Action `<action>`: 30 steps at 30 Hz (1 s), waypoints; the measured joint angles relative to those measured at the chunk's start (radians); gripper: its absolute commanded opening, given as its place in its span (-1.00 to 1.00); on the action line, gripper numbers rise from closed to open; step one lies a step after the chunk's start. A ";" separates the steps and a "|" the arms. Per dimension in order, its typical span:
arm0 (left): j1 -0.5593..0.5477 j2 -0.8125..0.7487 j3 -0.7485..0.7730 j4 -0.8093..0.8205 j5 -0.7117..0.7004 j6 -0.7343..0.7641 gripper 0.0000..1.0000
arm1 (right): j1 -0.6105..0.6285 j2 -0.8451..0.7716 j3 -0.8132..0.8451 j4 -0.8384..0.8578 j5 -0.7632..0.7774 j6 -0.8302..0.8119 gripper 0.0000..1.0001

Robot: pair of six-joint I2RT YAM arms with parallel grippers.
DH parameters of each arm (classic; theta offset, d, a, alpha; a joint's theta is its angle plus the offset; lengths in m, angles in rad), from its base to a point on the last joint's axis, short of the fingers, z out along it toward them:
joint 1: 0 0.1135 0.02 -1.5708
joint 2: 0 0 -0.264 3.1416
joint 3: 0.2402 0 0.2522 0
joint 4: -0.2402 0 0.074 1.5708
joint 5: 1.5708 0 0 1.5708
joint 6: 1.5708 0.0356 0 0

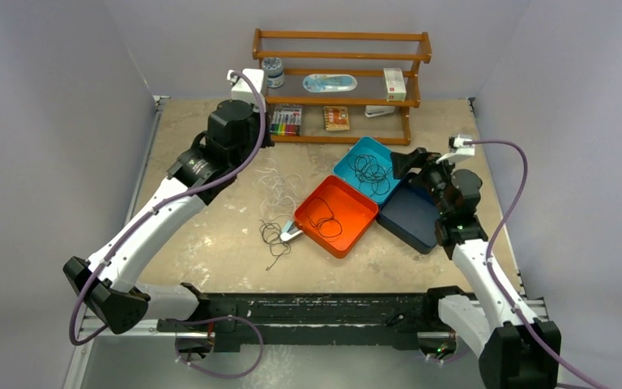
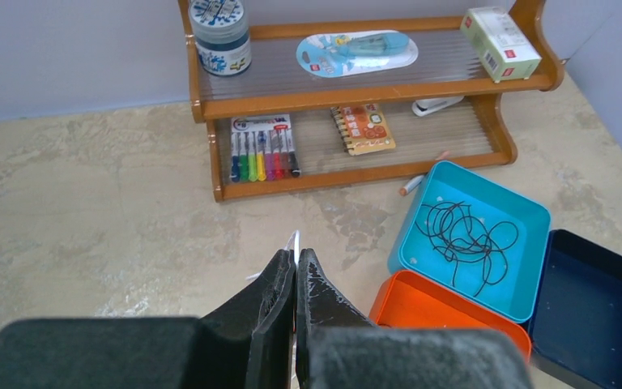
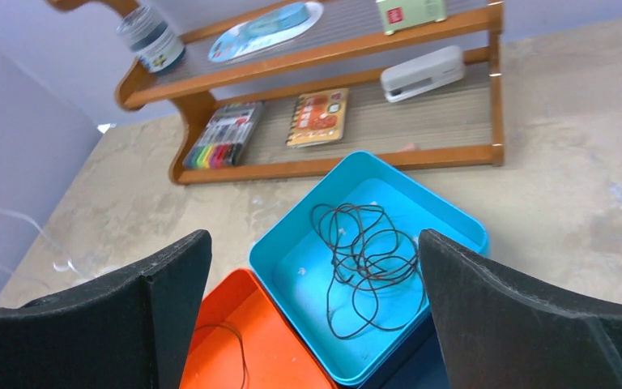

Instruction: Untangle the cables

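**Cable mess, quick look**

Got the left claw (image 2: pixel 296 258) pinched tight on a thin white cable (image 2: pixel 295 239). Got the right claw (image 3: pixel 314 243) spread wide over the teal tray (image 3: pixel 308 271), black cable (image 3: pixel 364 259) coiled inside. Also spotting a black loop (image 1: pixel 324 219) in the orange tray (image 1: pixel 350 212), plus a loose tangle (image 1: pixel 274 235) just left of it.

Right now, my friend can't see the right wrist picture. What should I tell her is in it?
A thin black cable lies in loose loops inside a square turquoise tray, framed by the right gripper's two wide-open black fingers. An orange tray sits beside it at lower left, and a wooden shelf of stationery stands behind.
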 measured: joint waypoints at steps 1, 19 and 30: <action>0.003 0.001 0.013 -0.005 0.013 0.002 -1.00 | 0.000 0.012 0.000 0.015 -0.028 -0.009 0.99; 0.117 0.047 0.128 -0.037 0.214 -0.001 -1.00 | 0.235 0.156 0.018 0.209 -0.142 -0.050 0.99; 0.117 0.047 0.132 -0.039 0.279 0.000 -1.00 | 0.276 0.285 -0.023 0.515 -0.249 -0.115 0.99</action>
